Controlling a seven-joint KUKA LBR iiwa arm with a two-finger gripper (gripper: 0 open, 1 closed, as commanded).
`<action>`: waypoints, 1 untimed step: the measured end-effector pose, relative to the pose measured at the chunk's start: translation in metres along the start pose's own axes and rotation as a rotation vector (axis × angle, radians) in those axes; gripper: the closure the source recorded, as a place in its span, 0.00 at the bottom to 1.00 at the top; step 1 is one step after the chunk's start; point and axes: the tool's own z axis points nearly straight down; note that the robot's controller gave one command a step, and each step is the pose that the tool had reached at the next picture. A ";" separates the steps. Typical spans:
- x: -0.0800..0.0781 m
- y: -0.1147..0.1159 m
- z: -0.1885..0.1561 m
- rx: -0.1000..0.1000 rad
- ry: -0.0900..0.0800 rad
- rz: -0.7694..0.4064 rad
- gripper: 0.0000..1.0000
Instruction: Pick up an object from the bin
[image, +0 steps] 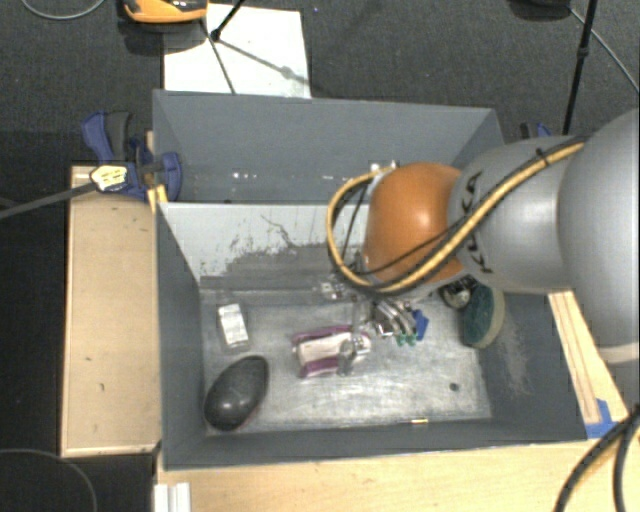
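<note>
Cannot read the print on the small white block (232, 325). Partly hidden behind the arm (560, 220): a dark green round thing (480, 318), kind unclear. Too small to identify: a blue-and-green bit (407, 330) below the orange wrist cover (410, 215). Right end of the purple-and-white packet (318, 353) covered by the pincer (352, 350).

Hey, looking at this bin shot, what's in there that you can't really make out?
- Dark green round thing, bin's right side, camera view: its top is hidden under the arm.
- Purple-and-white packet, mid-bin: its print is too small to read, and the pincer covers its right end.
- Small white block, left side: too small to tell what it is.
</note>
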 end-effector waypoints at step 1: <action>0.004 0.009 0.030 0.000 0.004 -0.007 0.00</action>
